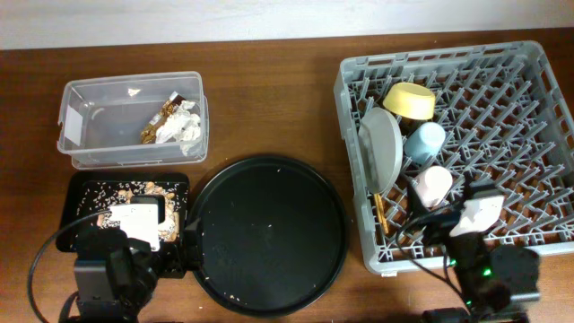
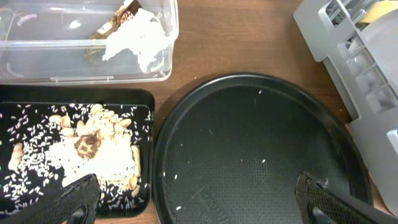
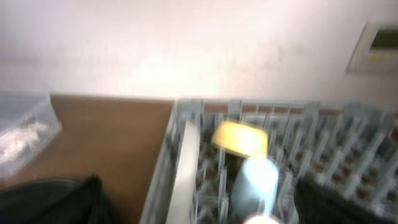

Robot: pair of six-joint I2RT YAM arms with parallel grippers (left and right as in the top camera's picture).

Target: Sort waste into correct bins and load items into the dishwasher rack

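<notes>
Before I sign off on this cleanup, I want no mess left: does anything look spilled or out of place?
Only small things. A few white grains lie scattered on the round black tray, outside the shallow black tray holding the food scraps. In the dishwasher rack, the yellow bowl sits tilted, not flat.

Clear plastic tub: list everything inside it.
The clear tub holds crumpled white tissue and a brown-and-red wrapper, both at its right end. The tissue overlaps part of the wrapper, so anything under the tissue cannot be seen.
</notes>
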